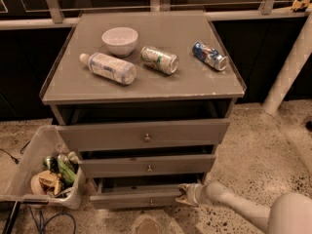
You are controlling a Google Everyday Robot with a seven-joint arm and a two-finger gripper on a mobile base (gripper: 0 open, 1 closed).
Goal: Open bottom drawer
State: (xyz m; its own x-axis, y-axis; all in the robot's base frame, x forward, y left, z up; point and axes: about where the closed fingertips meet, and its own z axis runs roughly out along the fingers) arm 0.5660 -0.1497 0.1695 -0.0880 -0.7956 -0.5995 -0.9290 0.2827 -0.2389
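Note:
The grey cabinet has three drawers. The bottom drawer is the lowest, with a slim grey front and a small knob. It stands pulled out a little, with a dark gap above its front. My gripper is at the right end of that drawer front, touching its upper edge. The white arm comes in from the lower right. The middle drawer and the top drawer stand slightly out too.
On the cabinet top lie a white bowl, a plastic bottle, a green can and a blue can. A clear bin with trash stands on the floor left of the cabinet. A white pole leans at the right.

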